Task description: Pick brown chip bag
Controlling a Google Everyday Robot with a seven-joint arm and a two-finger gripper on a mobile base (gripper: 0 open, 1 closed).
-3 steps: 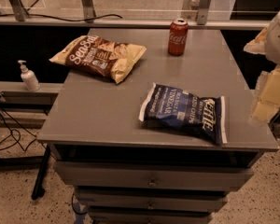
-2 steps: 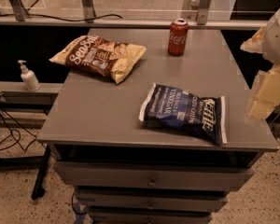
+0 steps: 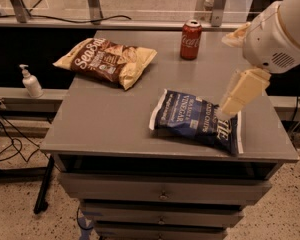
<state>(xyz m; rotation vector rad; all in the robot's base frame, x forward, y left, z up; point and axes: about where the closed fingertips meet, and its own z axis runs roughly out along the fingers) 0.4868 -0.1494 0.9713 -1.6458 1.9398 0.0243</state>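
Noticeably, the arm (image 3: 285, 29) had swung in from the right edge of the view since a second before. Its white rounded body filled the upper right corner, and the cream-coloured end effector (image 3: 230, 106) hung over the desk (image 3: 110, 124) instead of off its right side. Nothing on the desk had shifted in that time: both bags and the can lay where they had been.

The end effector slanted down and to the left from the arm's rounded body. Its lower tip stood in front of the right end of the dark blue chip bag (image 3: 190, 119), by the white lettering there. Whether it touched that bag could not be told, but it was fully open.

The brown chip bag (image 3: 106, 61) lay flat near the desk's back left corner, dark brown in the middle with tan-yellow ends and white "Sea Salt" lettering facing up. It was well apart from the end effector. The blue bag lay toward the front right, between the brown bag and the arm. A red soda can (image 3: 190, 39) stood upright near the back edge, to the right of the brown bag. A pump bottle (image 3: 31, 82) stood on a low ledge left of the desk, with dark cables (image 3: 5, 144) trailing on the floor below.
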